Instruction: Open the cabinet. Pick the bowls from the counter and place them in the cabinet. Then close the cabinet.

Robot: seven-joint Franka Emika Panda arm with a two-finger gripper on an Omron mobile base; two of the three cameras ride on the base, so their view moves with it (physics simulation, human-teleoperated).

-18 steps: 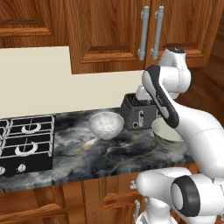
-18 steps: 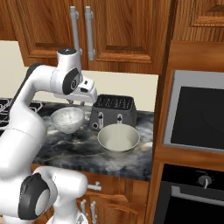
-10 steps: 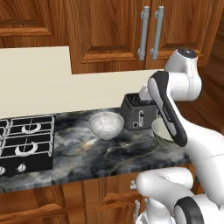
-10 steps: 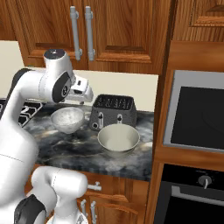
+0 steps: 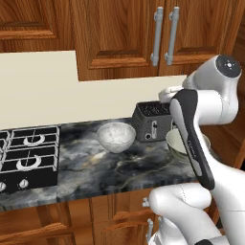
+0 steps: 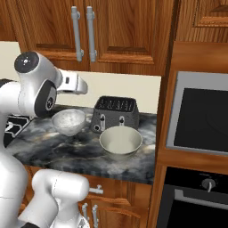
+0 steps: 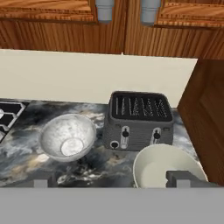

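The cabinet [image 5: 129, 33] is shut, its two doors meeting at the silver bar handles [image 6: 83, 33]. On the counter [image 5: 105, 167] a speckled whitish-grey bowl [image 5: 116, 135] [image 6: 68, 121] [image 7: 68, 136] sits left of a dark toaster. A cream bowl [image 6: 120, 141] [image 7: 168, 168] sits in front of the toaster, partly behind my arm in the left base view [image 5: 176, 143]. My gripper [image 7: 114, 178] hangs open and empty above the counter's front, with both bowls below and ahead of it. The handle ends [image 7: 105, 11] show at the top of the hand view.
A dark toaster [image 5: 152, 122] [image 6: 116, 115] [image 7: 139, 120] stands against the cream wall between the bowls. A black gas hob [image 5: 26, 153] lies at the left. A wooden side panel and a built-in oven [image 6: 200, 118] bound the counter on the right.
The jaws have spread wider. The arm's upper part has drawn back, away from the bowls. Both bowls and the cabinet doors stay as they were.
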